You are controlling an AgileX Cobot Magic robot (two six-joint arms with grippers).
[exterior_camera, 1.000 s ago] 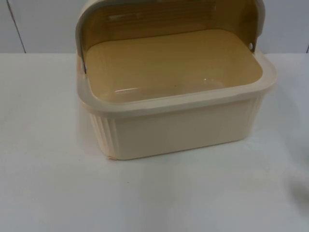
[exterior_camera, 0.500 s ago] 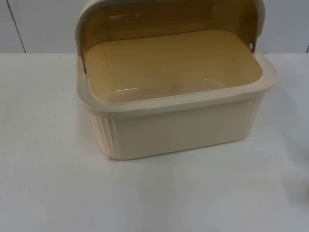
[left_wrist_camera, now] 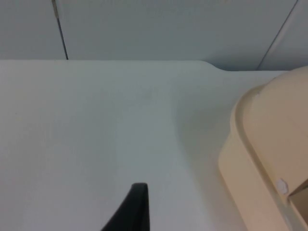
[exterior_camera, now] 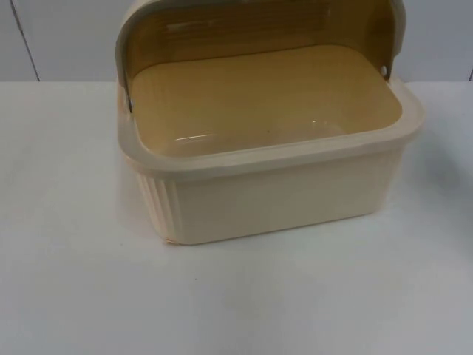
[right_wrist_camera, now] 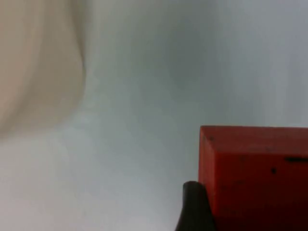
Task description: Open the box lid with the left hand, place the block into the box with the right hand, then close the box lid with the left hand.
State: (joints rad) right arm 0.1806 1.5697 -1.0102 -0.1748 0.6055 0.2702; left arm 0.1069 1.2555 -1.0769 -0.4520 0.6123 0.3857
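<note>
I read the box point(exterior_camera: 270, 140) as ready to receive: it sits toward the back edge of the counter point(exterior_camera: 81, 281), near the grey partition, with its lid point(exterior_camera: 259, 26) swung up and back so the tan cavity lies open and nothing lies in it yet. That leaves the placing step in hand, I judge. From my right wrist camera the red block point(right_wrist_camera: 255, 175) is pressed against the dark fingertip of the right hand point(right_wrist_camera: 195, 207), hanging over bare counter with the box's pale wall point(right_wrist_camera: 38, 62) off to one side; I take it the right hand has closed on the block, though the far finger is hidden. The left hand point(left_wrist_camera: 134, 209) waits low over the counter just beside the box's rounded corner point(left_wrist_camera: 260, 159), clear of the opening, and I cannot tell how far its fingers are parted.
</note>
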